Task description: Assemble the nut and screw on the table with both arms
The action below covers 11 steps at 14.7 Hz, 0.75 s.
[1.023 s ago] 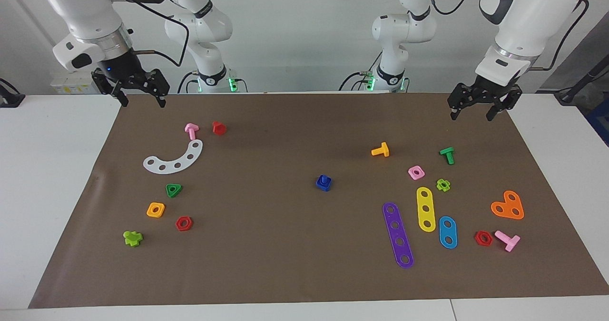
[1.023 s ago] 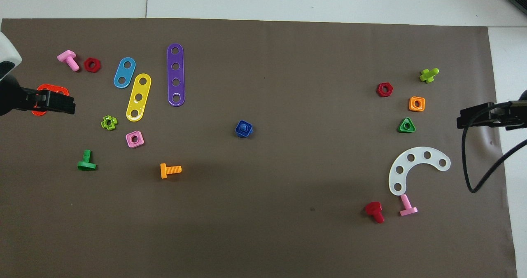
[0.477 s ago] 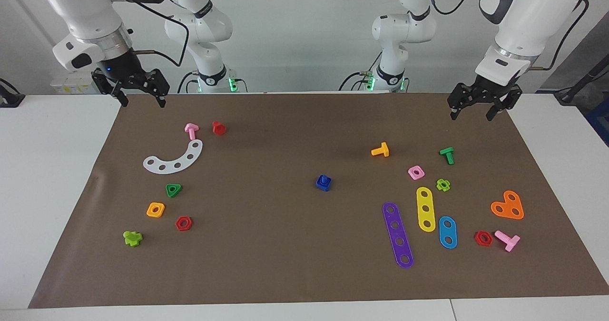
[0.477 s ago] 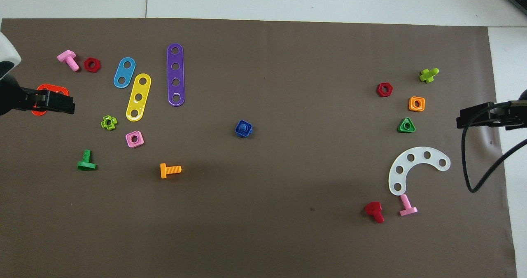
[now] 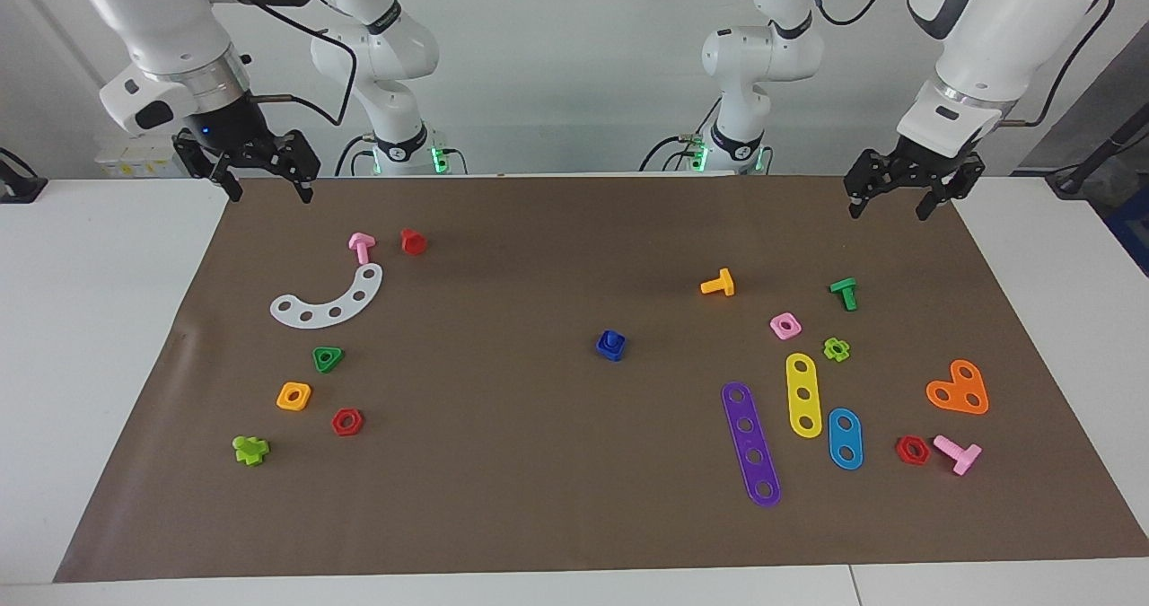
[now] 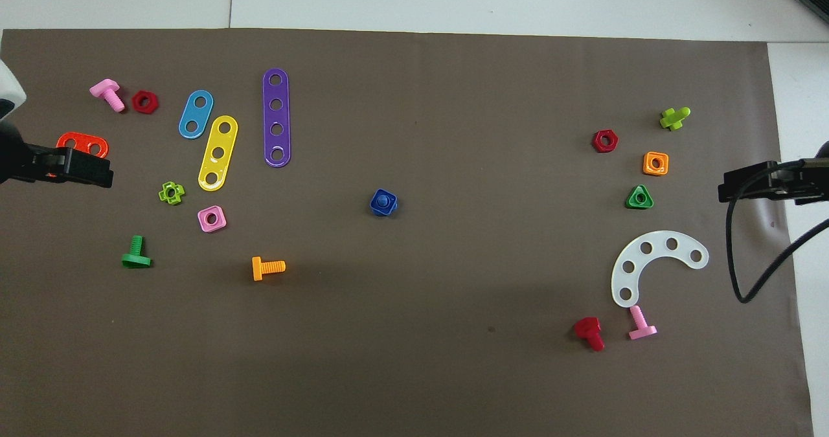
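The dark-blue nut (image 5: 610,351) lies in the middle of the brown mat (image 5: 503,480) on the white table (image 5: 90,337). The dark-blue screw (image 5: 611,340) sits in the nut's hole, its shaft end showing as a round bump in the overhead view (image 6: 384,199), with the nut (image 6: 375,208) around it. My left gripper (image 5: 887,211) is open and empty, raised over the mat's corner at the left arm's end; it also shows in the overhead view (image 6: 90,173). My right gripper (image 5: 272,195) is open and empty, raised over the mat's corner at the right arm's end (image 6: 735,190).
Toward the left arm's end lie an orange bolt (image 5: 718,284), a pink square nut (image 5: 785,325), a green bolt (image 5: 844,293) and purple (image 5: 751,443), yellow and blue strips. Toward the right arm's end lie a white curved strip (image 5: 330,299), an orange square nut (image 5: 293,396) and a red bolt (image 5: 413,241).
My left gripper has risen slightly and drawn back a little toward the robots. The right arm, the nut and the screw have not moved.
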{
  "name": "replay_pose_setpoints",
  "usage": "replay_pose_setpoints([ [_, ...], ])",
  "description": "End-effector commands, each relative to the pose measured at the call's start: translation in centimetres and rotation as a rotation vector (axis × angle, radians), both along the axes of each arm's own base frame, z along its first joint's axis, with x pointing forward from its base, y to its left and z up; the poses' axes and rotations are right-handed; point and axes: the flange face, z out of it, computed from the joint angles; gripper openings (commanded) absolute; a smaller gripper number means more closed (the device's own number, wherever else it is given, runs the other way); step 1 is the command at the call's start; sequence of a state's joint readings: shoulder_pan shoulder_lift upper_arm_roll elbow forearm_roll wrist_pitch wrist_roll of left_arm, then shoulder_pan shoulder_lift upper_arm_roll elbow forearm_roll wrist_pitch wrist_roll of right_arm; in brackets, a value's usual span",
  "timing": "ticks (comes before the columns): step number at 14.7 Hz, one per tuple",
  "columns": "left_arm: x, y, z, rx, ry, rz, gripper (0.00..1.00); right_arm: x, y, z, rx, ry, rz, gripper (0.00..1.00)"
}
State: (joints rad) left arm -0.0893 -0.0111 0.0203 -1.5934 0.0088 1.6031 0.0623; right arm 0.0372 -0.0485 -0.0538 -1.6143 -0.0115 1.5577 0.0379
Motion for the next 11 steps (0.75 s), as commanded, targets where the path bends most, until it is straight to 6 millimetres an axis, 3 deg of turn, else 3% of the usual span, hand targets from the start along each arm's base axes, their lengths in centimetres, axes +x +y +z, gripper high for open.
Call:
replay_pose_setpoints([
  [1,-0.93,-0.05,1.86,-0.015,-0.009,-0.014,1.00,-0.71,0.15,0.14,0.009,0.004,-0.014,1.00],
  [11,-1.34,0.05,2.14,-0.017,-0.015,-0.015,1.00,-0.70,0.15,0.21,0.009,0.002,-0.014,1.00],
])
